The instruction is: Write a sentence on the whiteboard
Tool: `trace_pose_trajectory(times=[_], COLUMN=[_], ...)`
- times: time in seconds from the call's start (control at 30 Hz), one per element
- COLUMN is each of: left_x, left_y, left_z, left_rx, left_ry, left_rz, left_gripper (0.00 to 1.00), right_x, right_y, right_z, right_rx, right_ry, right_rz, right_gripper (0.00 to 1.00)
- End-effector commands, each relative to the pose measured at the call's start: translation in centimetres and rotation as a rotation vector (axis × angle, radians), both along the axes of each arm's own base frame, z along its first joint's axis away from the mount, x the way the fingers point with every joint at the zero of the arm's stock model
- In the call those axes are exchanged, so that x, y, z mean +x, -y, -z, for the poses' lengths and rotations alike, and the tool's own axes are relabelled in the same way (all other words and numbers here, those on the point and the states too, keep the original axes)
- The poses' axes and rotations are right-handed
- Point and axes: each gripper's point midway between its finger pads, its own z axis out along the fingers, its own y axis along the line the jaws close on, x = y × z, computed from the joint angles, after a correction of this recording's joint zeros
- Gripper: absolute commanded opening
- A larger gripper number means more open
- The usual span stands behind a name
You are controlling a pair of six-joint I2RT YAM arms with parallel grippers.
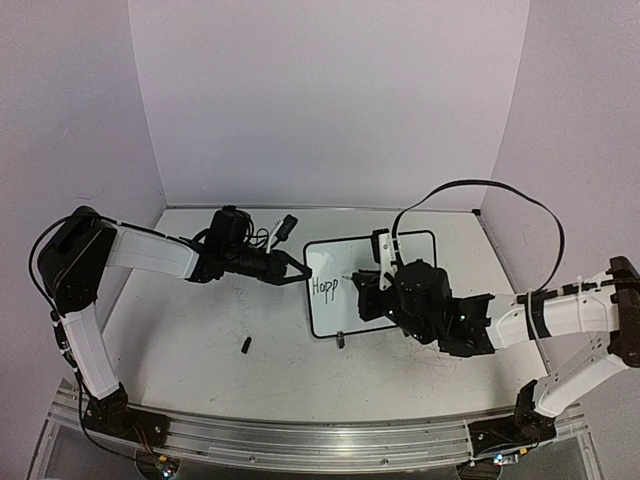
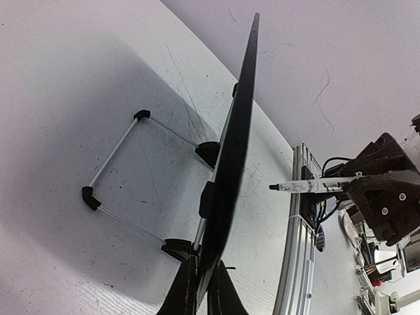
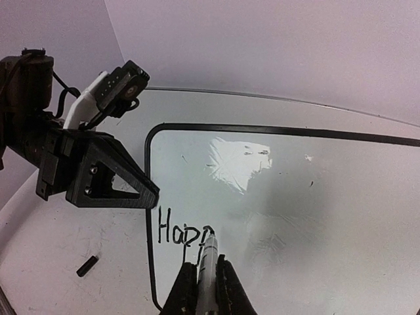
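I see the small rectangular white whiteboard point(image 1: 340, 258) with a thin black frame. It stands around the middle of the counter point(image 1: 200, 330), a little toward the far edge, propped on a thin wire stand point(image 2: 115, 154). My left hand point(image 1: 300, 270) is clamped on its left edge. My right hand point(image 3: 200, 285) grips a slim marker point(image 3: 209, 259). The tip is at the last letter of the black handwritten sentence point(image 3: 182, 234), which reads "Happ"; I cannot tell if it touches. A small black piece point(image 1: 245, 345) lies toward the near edge.

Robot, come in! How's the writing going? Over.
Left claw clamps whiteboard edge. Right claw shut on marker, tip at board. Sentence: only "Happ". Small black bit lies apart.
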Motion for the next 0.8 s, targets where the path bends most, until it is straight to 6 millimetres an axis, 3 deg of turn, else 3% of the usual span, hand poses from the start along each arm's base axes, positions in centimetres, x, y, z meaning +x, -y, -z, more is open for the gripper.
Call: trace_pose_trajectory(times=[0.0, 0.77], left_x=[0.2, 0.0], left_y=[-0.5, -0.4], left_z=[-0.6, -0.5], left_rx=[0.009, 0.010], left_ry=[-0.026, -0.025], left_rz=[-0.038, -0.032], left_gripper=[0.00, 0.00], right_x=[0.9, 2.3], right_y=[-0.7, -1.6], right_z=[-2.1, -0.5], right_rx=[0.025, -0.023], right_ry=[0.046, 0.029], right_rz=[0.022, 0.078], right_gripper=[0.00, 0.00])
